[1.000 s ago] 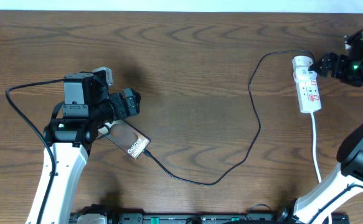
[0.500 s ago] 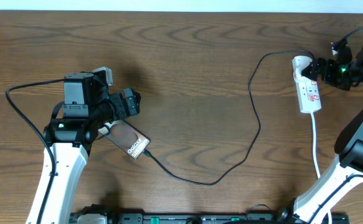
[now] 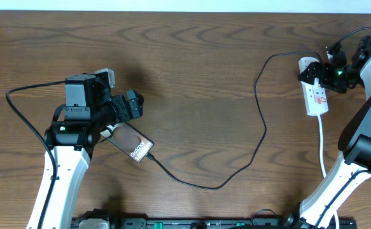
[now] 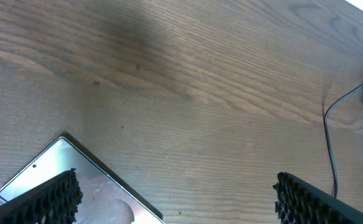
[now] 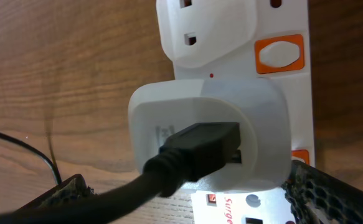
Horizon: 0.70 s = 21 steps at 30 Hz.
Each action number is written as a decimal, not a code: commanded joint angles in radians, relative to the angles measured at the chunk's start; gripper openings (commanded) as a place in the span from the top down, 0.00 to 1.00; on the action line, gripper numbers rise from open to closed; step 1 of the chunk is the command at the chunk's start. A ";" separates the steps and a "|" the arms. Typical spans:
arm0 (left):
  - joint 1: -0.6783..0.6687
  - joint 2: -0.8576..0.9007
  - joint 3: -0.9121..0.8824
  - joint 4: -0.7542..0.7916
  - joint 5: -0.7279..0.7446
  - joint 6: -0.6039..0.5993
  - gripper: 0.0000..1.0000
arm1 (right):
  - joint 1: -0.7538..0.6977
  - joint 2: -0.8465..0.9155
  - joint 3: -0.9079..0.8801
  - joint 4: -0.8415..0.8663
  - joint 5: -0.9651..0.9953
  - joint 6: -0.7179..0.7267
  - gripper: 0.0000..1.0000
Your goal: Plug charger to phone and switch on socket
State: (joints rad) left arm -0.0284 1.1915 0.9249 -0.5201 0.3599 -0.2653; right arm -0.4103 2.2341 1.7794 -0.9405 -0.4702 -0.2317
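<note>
bare table (image 3: 198, 76) mid-span, charger (image 3: 261, 121) crossing

Table (image 3: 198, 76): brown, wavy wood grain. Phone (image 3: 133, 144): glossy brownish-grey face, white lettering (image 3: 137, 151). Cable (image 3: 261, 127): black. Power strip (image 3: 314, 105), upper right: white body, red markings (image 3: 319, 95), orange switches (image 5: 279, 53) close up. Adapter (image 5: 169, 112): white. Cord (image 3: 323, 149): white.

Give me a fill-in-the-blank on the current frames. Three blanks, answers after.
1. A black ____ runs from the phone to the power strip.
2. The arm over the phone is the ____ one.
3. The right gripper is open, one finger each side of the white ____.
Missing: cable; left; adapter.
</note>
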 commanded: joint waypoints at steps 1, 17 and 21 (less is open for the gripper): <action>-0.002 0.004 0.012 -0.002 -0.014 -0.009 0.03 | 0.019 0.024 -0.004 -0.003 -0.037 -0.008 0.02; -0.002 0.004 0.012 -0.003 -0.014 -0.009 0.03 | 0.019 0.024 -0.004 -0.009 -0.101 0.037 0.02; -0.002 0.004 0.012 -0.012 -0.014 -0.009 0.03 | 0.019 0.024 -0.004 -0.013 -0.102 0.037 0.02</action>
State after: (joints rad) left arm -0.0284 1.1915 0.9249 -0.5228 0.3595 -0.2653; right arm -0.4110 2.2341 1.7794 -0.9443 -0.4820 -0.2111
